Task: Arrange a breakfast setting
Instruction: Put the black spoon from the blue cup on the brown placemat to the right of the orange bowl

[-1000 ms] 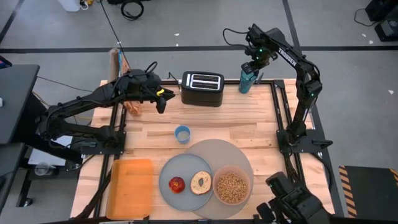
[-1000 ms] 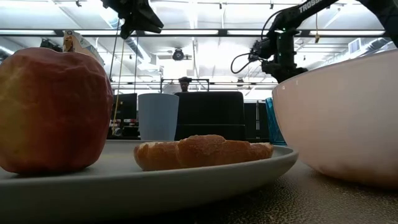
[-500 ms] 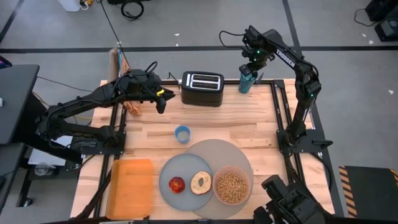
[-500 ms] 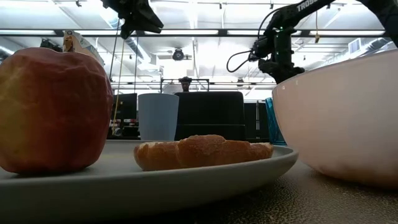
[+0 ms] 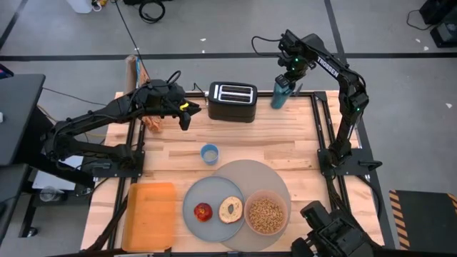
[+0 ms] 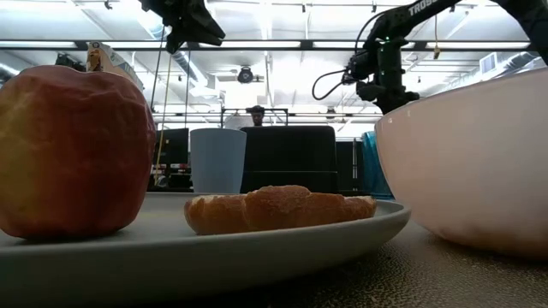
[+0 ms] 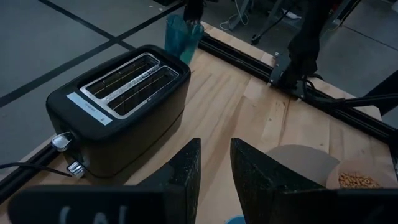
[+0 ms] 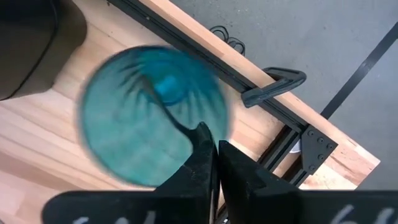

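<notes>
A teal cup stands tilted at the table's far edge, right of a black toaster; it also shows in the low view and the right wrist view. My right gripper is above it, shut on a thin dark handle, seemingly the small spoon's. My left gripper hovers open and empty left of the toaster. On the round grey mat sit the grey-blue plate with red apple and bagel half, and the pink bowl of cereal. My right gripper pinches the upper end of the thin dark handle between its two fingers, from above, pointing down. The handle runs down into the teal cup, where its lower end is hidden. The cup leans toward the table's right.
A small light-blue cup stands mid-table. A flat orange rectangle lies at the near left. A box's top shows behind the apple in the low view. Bare wood lies between the toaster and the mat.
My right gripper has moved a little toward the table's left edge. The teal cup has tipped with it, its base shifting a little left.
</notes>
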`<action>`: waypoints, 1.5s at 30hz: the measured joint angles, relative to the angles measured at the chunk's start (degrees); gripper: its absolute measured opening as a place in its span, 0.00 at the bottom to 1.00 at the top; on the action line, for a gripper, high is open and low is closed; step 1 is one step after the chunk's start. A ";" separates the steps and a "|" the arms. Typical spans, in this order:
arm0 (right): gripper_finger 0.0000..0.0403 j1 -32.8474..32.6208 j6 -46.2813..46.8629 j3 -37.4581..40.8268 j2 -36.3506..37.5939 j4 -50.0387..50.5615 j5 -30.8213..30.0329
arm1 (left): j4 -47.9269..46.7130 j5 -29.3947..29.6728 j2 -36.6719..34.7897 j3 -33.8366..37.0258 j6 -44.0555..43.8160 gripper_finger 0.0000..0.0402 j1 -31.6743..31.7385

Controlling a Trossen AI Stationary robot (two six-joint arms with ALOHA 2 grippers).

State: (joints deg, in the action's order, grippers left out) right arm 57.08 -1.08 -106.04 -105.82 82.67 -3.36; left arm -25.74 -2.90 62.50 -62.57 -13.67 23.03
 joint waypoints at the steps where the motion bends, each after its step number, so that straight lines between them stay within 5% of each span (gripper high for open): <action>1: 0.07 -0.02 -0.10 0.00 0.00 -0.02 0.02 | 0.00 0.00 -0.02 0.02 0.00 0.23 0.00; 21: 0.06 -2.62 -1.47 -0.32 0.00 2.13 0.17 | -0.02 0.00 0.00 0.02 -0.04 0.23 0.00; 45: 0.06 -2.64 -4.39 -14.80 2.46 7.36 -1.49 | 0.90 -0.02 -0.02 0.07 -0.63 0.23 0.02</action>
State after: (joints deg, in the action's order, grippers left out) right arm 54.43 -5.47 -120.84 -103.36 90.03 -4.85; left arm -24.84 -2.92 62.48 -62.50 -14.30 23.05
